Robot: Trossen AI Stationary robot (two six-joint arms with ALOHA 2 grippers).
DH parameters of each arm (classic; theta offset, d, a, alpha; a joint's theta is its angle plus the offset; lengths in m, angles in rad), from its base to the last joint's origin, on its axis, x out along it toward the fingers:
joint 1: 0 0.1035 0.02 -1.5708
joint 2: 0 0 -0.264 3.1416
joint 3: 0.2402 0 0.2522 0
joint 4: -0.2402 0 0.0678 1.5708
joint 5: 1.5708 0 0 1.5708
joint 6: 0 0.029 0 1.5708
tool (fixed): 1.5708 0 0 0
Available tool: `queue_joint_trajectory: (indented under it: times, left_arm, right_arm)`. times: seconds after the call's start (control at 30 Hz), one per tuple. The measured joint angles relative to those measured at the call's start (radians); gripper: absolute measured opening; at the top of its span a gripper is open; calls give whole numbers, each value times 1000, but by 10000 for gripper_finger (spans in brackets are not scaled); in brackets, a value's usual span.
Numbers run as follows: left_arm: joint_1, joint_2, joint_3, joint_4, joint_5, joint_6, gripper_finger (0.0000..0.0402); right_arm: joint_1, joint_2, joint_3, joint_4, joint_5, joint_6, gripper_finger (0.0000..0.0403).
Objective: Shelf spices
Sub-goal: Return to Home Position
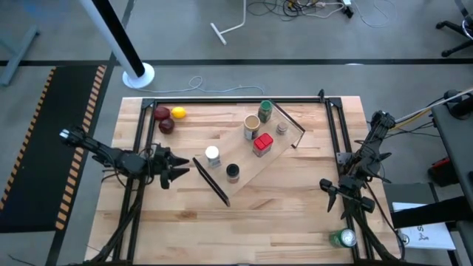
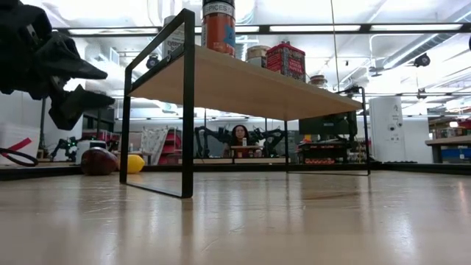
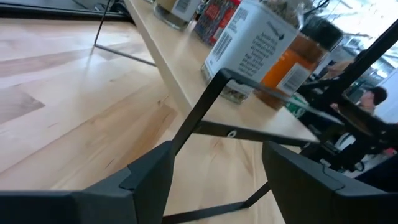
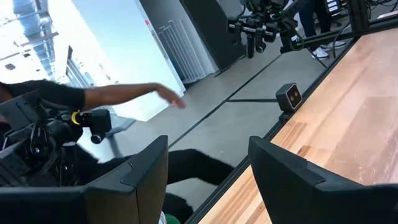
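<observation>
left tool (image 1: 179, 168) — fingers apart | right tool (image 1: 329, 194) — fingers apart

Pale blond wood with plank stripes all over the worktop (image 1: 281, 214). Slightly lighter wood for the shelf (image 1: 250, 167), thin black bars at both ends. Green lid on the dark jar (image 1: 265, 111), then a tan cylinder (image 1: 252, 125), a red box (image 1: 262, 143), grey cap on the tiny jar (image 1: 282, 128), a white-capped jar (image 1: 213, 155) and a black-capped jar (image 1: 233, 173) with orange stuff inside. 2 dark red fruits (image 1: 167, 125) plus 1 yellow fruit (image 1: 178, 113). Also a green-and-white can (image 1: 344, 238). Plain black for the left hand (image 1: 176, 168) and right hand (image 1: 336, 193). Black floor mat (image 1: 29, 148) with orange-striped edging.
</observation>
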Motion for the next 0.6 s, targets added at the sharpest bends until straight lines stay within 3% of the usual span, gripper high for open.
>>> queue_joint_trajectory:
  times: [0.6]
  left_arm:
    - [0, 127, 1, 0, 0, 0, 247]
  right_arm:
    - [0, 0, 0, 0, 0, 0, 199]
